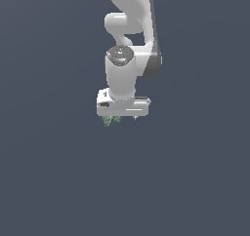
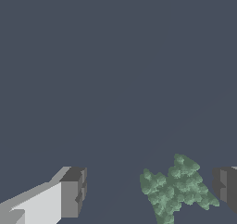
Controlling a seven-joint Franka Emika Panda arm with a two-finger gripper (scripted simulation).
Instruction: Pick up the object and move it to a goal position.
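Observation:
The object [image 1: 111, 120] is a small muted-green, bumpy, leafy lump lying on the dark floor. In the exterior view it peeks out just under the white hand, toward the exterior view's left side of it. My gripper [image 1: 123, 116] hangs right above it, mostly hiding it. The wrist view shows the object [image 2: 176, 188] between the two dark fingertips [image 2: 74, 193], much closer to one of them, touching neither. The gripper [image 2: 150, 190] is open wide and holds nothing.
The white arm [image 1: 129, 40] rises behind the hand. All around is a plain dark grey-blue floor [image 1: 58, 171] with no other objects or edges in view.

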